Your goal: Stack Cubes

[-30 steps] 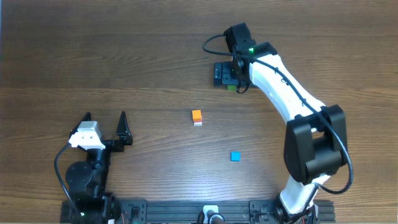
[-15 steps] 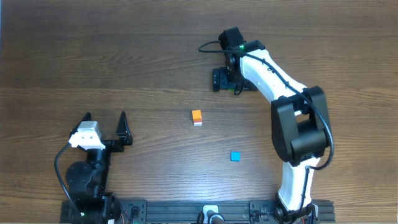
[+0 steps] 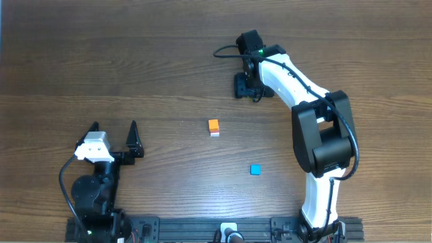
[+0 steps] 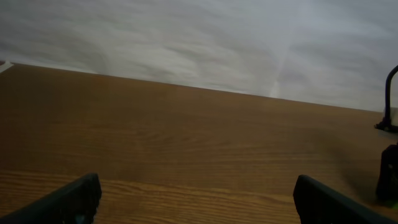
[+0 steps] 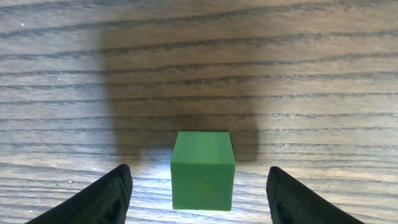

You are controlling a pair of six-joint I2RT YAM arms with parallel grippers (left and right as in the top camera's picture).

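Hovering over the small green cube point(image 5: 203, 168) on the brown wooden surface point(image 5: 323, 68), the right end effector point(image 5: 199, 190) is spread, probably straddling it for pickup.

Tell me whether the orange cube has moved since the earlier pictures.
No. In the top view the orange cube keeps its place, up and left of the blue cube.

Nothing here that I can read. Green cube point(image 5: 203, 169): plain faces, no print. Orange cube point(image 3: 213, 125) and blue cube point(image 3: 255, 169): too small to tell. Table point(image 3: 135, 54): wood grain only.
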